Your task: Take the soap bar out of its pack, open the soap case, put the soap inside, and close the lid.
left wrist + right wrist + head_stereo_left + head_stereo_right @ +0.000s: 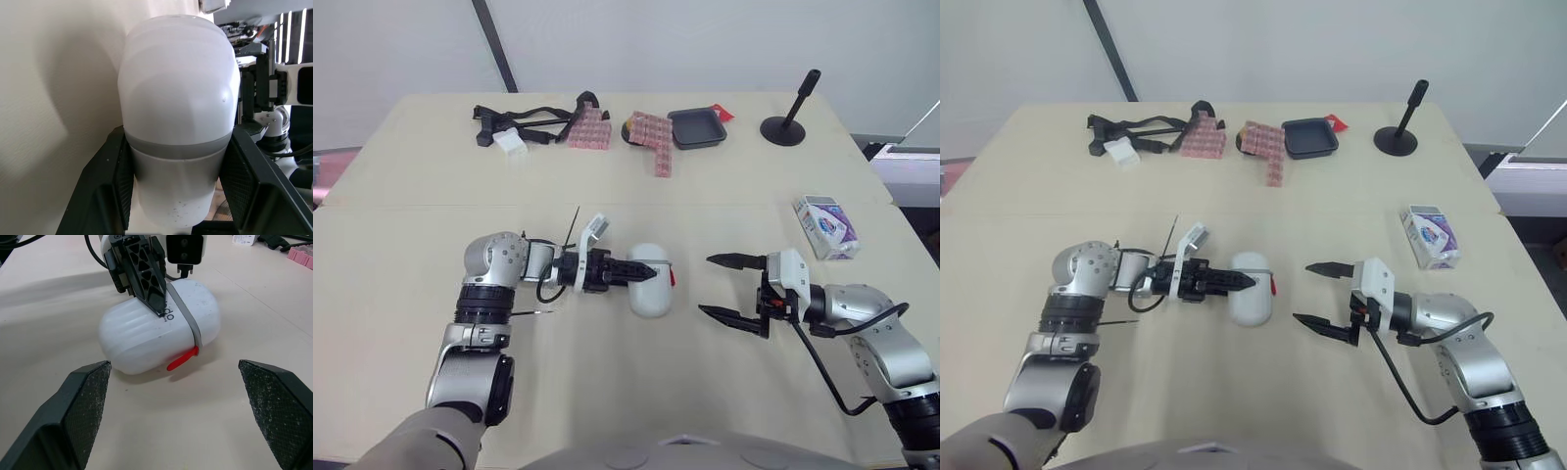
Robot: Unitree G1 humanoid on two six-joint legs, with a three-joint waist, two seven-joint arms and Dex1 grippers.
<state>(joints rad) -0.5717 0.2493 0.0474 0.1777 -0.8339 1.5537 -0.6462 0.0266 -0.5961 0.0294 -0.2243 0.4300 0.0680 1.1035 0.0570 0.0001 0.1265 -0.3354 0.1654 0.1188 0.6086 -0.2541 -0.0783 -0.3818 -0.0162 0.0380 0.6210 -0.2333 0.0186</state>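
The pale table [607, 392] is mostly bare near me, with clutter along the far edge. My left gripper [650, 268] is clamped across the white soap case [651, 294], which lies closed mid-table. Its red latch [183, 360] faces my right gripper [706, 285], whose fingers are spread wide just short of it. The soap pack [826, 226] lies well apart on the right (I can't quite tell from here whether it's been opened). I judge we're at opening the case: next I'd bring the right fingers onto the latch while the left braces. Count: one case, one pack, one black tray [697, 127], one black stand [790, 116], two pink block clusters [589, 128].
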